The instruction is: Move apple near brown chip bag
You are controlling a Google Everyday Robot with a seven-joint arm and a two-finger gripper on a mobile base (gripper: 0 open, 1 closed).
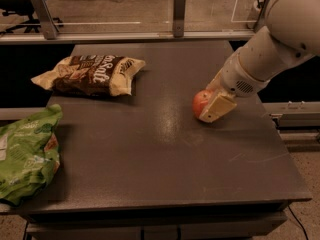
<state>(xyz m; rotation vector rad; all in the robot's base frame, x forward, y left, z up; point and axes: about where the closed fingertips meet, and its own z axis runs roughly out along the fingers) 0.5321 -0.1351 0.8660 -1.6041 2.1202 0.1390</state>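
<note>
One view: apple [201,103] sits near the table's [165,154] right edge, mid-depth. The gripper [209,108] is pressed to its right side; clamped or loose, cannot tell. The brown chip bag [92,74] lies toward the far-left corner, well apart. Likely firm, smooth, prone to roll; take it across the widest middle. Table dark, flat, matte. A green bag [25,154] overhangs the left edge.

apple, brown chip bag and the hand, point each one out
apple [200,102]: camera view, on its red front face.
brown chip bag [92,74]: camera view, middle of its dark printed panel.
hand [214,107]: camera view, cream tip close beside the apple.
</note>
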